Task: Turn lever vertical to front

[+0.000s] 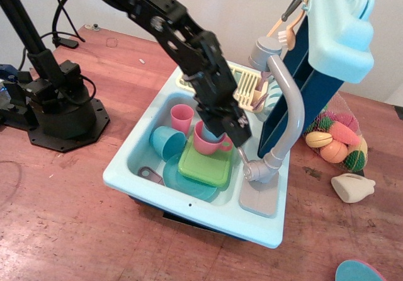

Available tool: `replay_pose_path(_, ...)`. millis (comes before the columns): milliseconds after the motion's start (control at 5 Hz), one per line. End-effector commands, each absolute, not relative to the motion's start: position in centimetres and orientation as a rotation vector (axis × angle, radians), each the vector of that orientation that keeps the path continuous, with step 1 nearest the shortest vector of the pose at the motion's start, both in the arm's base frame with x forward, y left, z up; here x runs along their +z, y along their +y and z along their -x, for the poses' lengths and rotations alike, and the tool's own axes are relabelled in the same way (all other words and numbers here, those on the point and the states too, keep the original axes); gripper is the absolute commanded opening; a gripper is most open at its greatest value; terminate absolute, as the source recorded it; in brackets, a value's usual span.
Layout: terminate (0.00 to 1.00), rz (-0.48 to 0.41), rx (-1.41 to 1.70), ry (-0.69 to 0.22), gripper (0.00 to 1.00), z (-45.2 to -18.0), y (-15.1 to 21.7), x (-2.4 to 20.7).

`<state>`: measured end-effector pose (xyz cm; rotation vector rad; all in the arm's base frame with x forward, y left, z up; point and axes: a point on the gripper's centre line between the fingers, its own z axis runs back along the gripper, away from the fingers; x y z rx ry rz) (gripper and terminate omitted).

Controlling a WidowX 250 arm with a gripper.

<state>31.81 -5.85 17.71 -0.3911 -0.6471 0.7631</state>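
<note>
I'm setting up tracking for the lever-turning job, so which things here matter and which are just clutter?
Job: lever, faucet, gripper.

Clutter: pink cups, blue cup, green plate, dish rack, toy food bag, white piece.

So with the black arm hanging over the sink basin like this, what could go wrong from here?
The black gripper sits right above the pink mug and green square plate; dropping lower could knock the stacked dishes. The short thin grey lever is small and close to the tall curved grey spout, so a push might swing the spout instead or slip off.
</note>
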Motion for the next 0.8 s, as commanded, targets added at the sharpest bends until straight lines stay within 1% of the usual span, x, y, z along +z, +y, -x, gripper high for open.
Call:
replay_pose_path(0, 0.00, 0.409, 0.764, -0.654, 1.00, -30.9, -4.8, 17.7)
replay_pose_path(200, 0.00, 0.459, 0.809, -0.644, 1.00, -29.3, -5.4, 16.4)
replay_pose_path(600, 0.00, 0.459, 0.809, -0.644, 1.00, -29.3, -5.4, 16.4)
